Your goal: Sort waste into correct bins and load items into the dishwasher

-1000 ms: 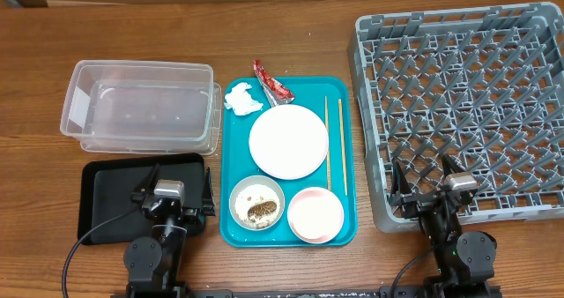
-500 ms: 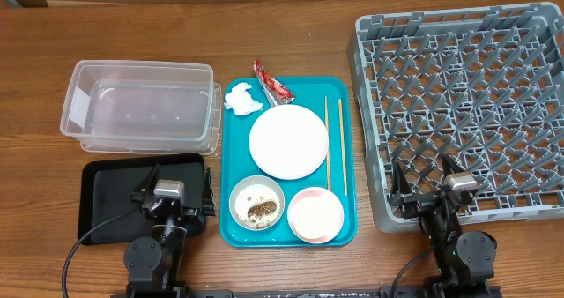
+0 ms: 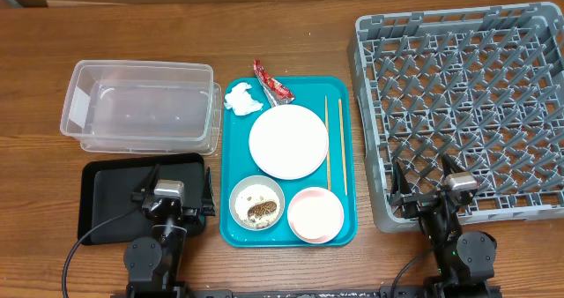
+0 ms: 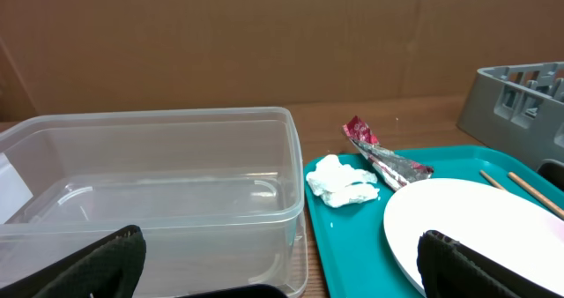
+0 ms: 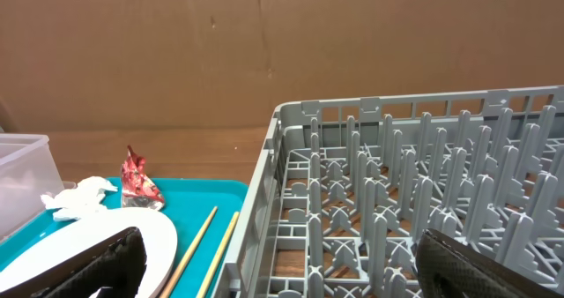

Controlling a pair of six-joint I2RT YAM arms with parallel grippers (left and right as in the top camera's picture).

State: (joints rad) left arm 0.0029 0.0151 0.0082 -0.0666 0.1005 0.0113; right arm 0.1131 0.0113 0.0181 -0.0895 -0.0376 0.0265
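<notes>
Overhead against a second ago: no shift anywhere. Spread wide and gripping nothing: left jaws over black tray [image 3: 110, 192], right jaws at rack [image 3: 467, 95] edge. Untouched on teal tray [image 3: 233, 152], between tub [image 3: 141, 104] and rack: wrapper [image 3: 272, 79], tissue [image 3: 242, 98], plate [image 3: 288, 141], chopsticks [image 3: 333, 144], white bowl [image 3: 256, 201], pink bowl [image 3: 315, 214]. Sorting seemingly not begun.

Two black arms [image 3: 157, 249], silver-capped, with black cables [image 3: 88, 233]

The wooden table [image 3: 291, 33] carries a black tray [image 3: 110, 192] beneath the left gripper [image 3: 174, 189], a clear plastic tub [image 3: 141, 67] ahead of that gripper, a teal tray [image 3: 236, 144] between the two grippers, and a grey dish rack [image 3: 458, 86] beneath and ahead of the right gripper [image 3: 426, 187].
</notes>
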